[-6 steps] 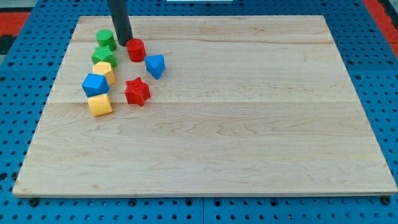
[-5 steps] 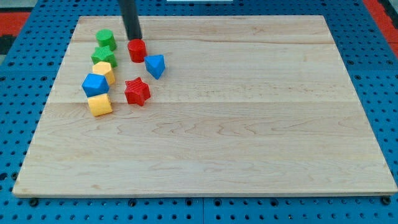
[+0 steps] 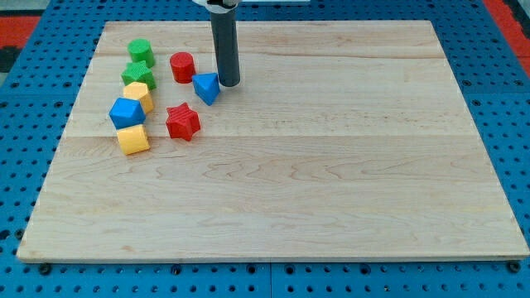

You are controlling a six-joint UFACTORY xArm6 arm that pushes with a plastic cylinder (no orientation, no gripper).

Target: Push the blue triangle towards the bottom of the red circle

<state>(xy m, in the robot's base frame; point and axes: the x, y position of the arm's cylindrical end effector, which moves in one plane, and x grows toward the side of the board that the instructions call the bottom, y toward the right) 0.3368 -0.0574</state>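
1. Since the earlier frames, my tip (image 3: 229,84) has crossed from the left side of the red circle (image 3: 181,66) to the right side of the blue triangle (image 3: 206,87); none of the blocks has shifted.
2. My tip now stands just beside the blue triangle's right edge, touching it or very nearly so (I cannot tell which), with the rod rising straight up and out past the far edge of the view.
3. As for jaws, I have none to report: I end in a plain dark rod, so nothing is held wide, narrow or clamped.
4. That blue triangle lies on the wooden board (image 3: 331,182), to the right of and slightly nearer than the red circle, no gap showing between them.
5. On the near side of the triangle, a little to its left, sits the red star (image 3: 182,122), apart from it.
6. Along the board's left side runs a loose column: a green block (image 3: 140,52) farthest away, a green star (image 3: 137,74) just nearer, then a yellow block (image 3: 139,95), a blue block (image 3: 126,112) touching it, and another yellow block (image 3: 132,139) nearest.
7. Beneath the board shows a blue pegboard (image 3: 33,99), with red patches at the far corners.
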